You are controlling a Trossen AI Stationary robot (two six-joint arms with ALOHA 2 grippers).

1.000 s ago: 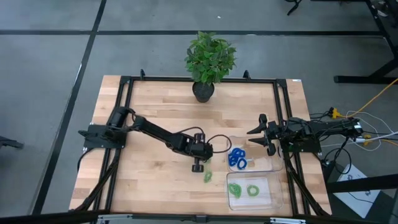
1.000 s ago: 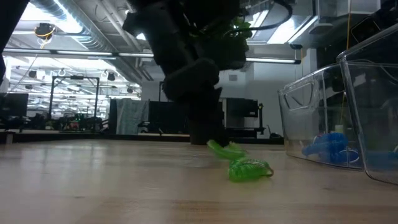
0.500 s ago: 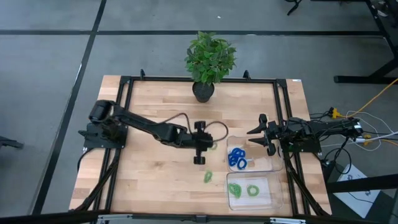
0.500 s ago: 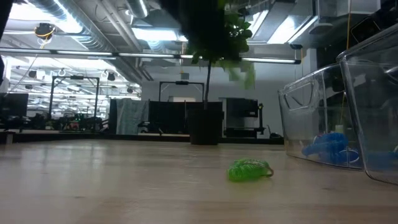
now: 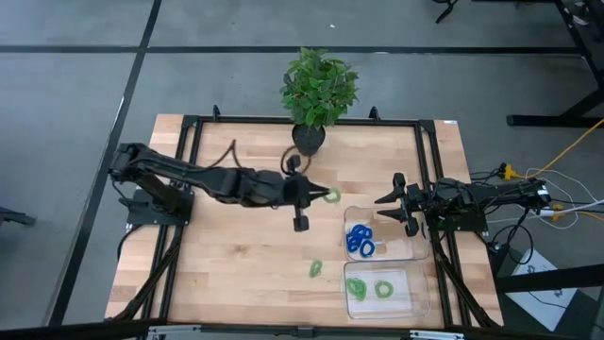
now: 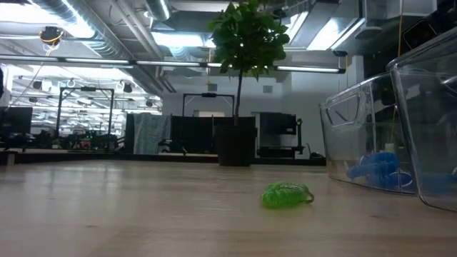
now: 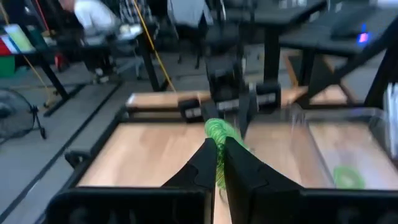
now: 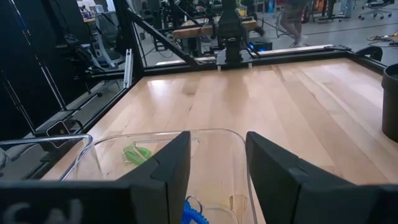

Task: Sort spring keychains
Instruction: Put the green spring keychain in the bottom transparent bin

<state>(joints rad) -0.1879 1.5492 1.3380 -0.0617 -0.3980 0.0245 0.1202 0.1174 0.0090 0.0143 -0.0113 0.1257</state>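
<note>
Above the wooden table (image 5: 236, 246) I see my left gripper (image 5: 319, 195) pinching what looks like a green spring keychain (image 5: 331, 195), right gripper (image 5: 389, 202) partly open.

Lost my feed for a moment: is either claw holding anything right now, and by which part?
The left claw is shut on a green spring keychain, pinching its coil at one side. The right claw is open and empty over the blue tray.

**Four cameras on one sorting surface**

The high view looks straight down on the whole surface (image 5: 236, 246) and both arms. The low view sits at surface height, close to a green keychain (image 6: 286, 195), facing the potted plant (image 6: 246, 43) and the room behind. Each wrist view looks forward past its own gripper fingers across the wood. The clear trays (image 5: 382, 291) appear in all four views.
</note>
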